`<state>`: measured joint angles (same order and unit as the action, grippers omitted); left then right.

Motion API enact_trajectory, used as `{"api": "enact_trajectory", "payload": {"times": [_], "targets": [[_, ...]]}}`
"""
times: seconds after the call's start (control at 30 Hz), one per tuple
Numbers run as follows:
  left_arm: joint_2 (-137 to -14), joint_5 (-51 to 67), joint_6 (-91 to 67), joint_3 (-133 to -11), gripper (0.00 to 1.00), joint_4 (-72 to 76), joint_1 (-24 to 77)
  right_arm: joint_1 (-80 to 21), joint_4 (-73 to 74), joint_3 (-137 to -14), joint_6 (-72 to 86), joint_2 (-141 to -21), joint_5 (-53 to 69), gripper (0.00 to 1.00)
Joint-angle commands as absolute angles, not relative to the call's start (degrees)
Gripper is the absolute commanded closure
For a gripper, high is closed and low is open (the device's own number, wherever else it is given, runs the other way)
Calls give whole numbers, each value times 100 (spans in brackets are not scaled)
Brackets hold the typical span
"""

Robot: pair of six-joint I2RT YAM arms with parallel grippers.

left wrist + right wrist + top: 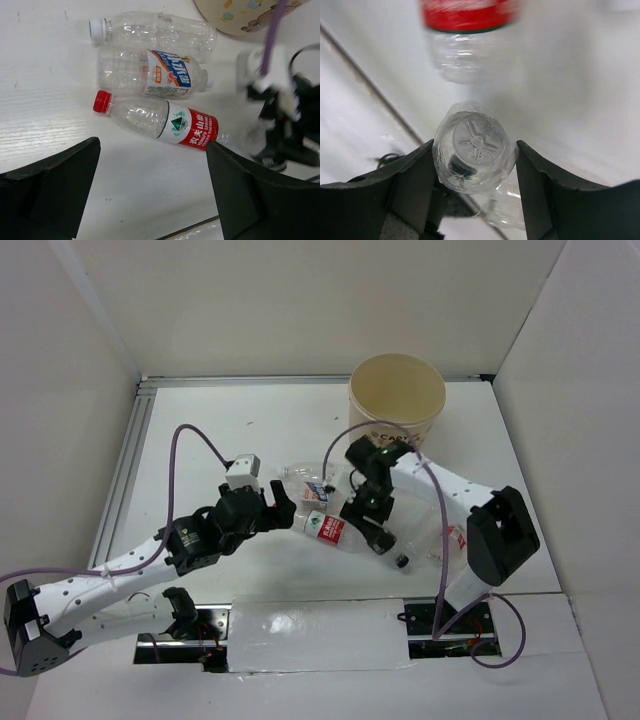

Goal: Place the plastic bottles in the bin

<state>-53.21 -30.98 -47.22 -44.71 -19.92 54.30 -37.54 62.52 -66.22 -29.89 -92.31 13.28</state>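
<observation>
**A:** What's the overhead cam giving?

**B:** The bin point(397, 400) is standing upright at the far side of the counter point(200, 430), right of centre. Three bottles are lying side by side mid-counter, none of them in it. The left tool point(283, 502) is hovering just left of them, and the right tool point(378, 535) is pointing down just to their right.

**A:** Left wrist cam?

**B:** The left tool's fingers are standing wide apart w/ nothing btwn them. Nearest is the red-label bottle point(160, 121) w/ a red cap. Behind it are the blue-orange bottle point(160, 75) and then the bare bottle point(155, 32) w/ a white cap, and those two are touching. All three are lying on their sides. The bin's printed wall is showing at top right, just beyond the bare one.

**A:** Right wrist?

**B:** The right tool is clamping a clear bottle point(475, 152), base facing the lens, w/ a finger pressing each side. Another red-banded bottle point(467, 30) is lying beyond it, too blurred to read.
</observation>
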Motion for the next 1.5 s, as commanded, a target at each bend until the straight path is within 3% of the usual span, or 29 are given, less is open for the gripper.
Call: {"api": "enact_trajectory", "payload": {"times": [0.0, 0.23, 0.5, 0.67, 0.8, 0.9, 0.97, 1.0, 1.03, 1.07, 1.23, 1.47], "targets": [[-5194, -2936, -5079, -4413, 0, -1995, 5458, -2930, 6153, -7512, -3383, -8719, 1204, 97], [-5309, -2522, -5914, -4246, 2, -1995, 5511, -1901, 6170, -8990, -3885, -8403, 2327, 99], [-5906, -2172, -7048, -4367, 3, -2048, 5511, -1539, 4896, -10701, -3280, -8181, 3348, 100], [-6318, -2171, -7233, -4491, 3, -2101, 5511, -1205, 3966, -11452, -2506, -8525, 3288, 100], [-6600, -2171, -7365, -4491, 2, -1925, 5511, -1143, 2786, -11004, -2224, -8675, 2145, 97], [-6802, -2171, -7427, -4553, 0, -1802, 5511, -924, 2619, -10898, -2276, -9078, 1731, 83], [-7022, -2171, -7488, -4622, 0, -1723, 5511, -713, 2847, -10898, -2347, -9351, 1959, 64], [-7092, -2171, -7488, -4623, 0, -1670, 5511, -660, 2935, -10898, -2347, -9421, 2030, 27], [-7180, -2171, -7488, -4693, 0, -1670, 5511, -659, 3083, -10898, -2347, -9474, 2100, 8], [-7372, -2171, -7488, -4693, 0, -1618, 5511, -572, 3085, -10898, -2347, -9475, 2196, 0], [-8041, -2302, -7655, -4983, 0, -1469, 5511, -211, 3383, -10784, -2224, -9264, 2810, 0], [-9006, -2373, -7971, -5650, 0, -1563, 5458, 44, 3533, -9555, -2224, -8369, 3155, 0]]}}
